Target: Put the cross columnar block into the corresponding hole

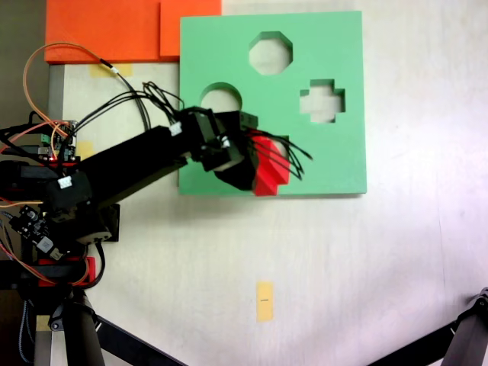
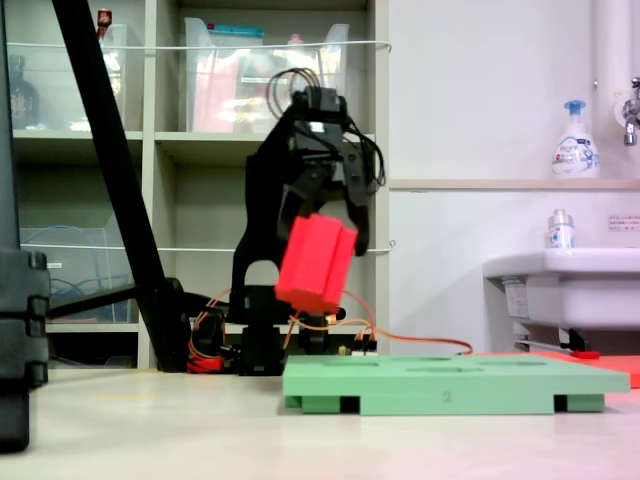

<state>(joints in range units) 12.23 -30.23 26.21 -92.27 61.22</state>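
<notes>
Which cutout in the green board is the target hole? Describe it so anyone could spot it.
Find the square green board on the pale table in the fixed view from above. The target hole is the cutout nearest the board's right edge. It is plus-shaped, unlike the octagonal cutout near the top and the rounded one at left.

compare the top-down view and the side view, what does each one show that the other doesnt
Top-down: the green board's cutouts, including the plus-shaped hole, and the red block held over the board's lower edge.

Side: the block is tilted and held clear above the board; shelves, sink.

Both: gripper with jaws shut on the block.
</notes>
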